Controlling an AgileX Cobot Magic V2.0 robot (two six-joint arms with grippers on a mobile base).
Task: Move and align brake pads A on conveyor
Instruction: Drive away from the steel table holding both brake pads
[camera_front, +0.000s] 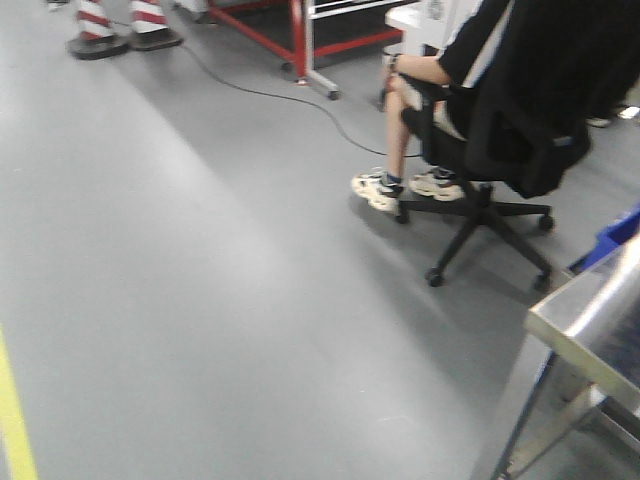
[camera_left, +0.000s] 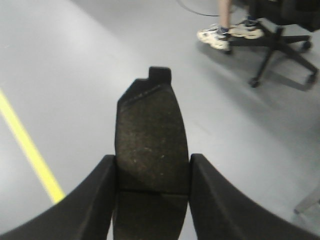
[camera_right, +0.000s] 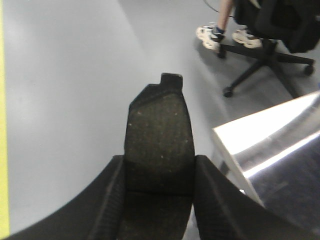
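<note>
Left gripper (camera_left: 152, 161) clamps a pad (camera_left: 150, 125); right gripper (camera_right: 159, 160) clamps a second pad (camera_right: 159, 130). Floor (camera_left: 75, 75) lies beyond both, so placing and aligning on the conveyor remain.

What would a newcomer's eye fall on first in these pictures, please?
The left pincer grips a dark brake pad above grey floor with a yellow line; the right pincer grips a second brake pad beside the shiny steel table. Ahead, a person sits in a black office chair at upper right.
</note>
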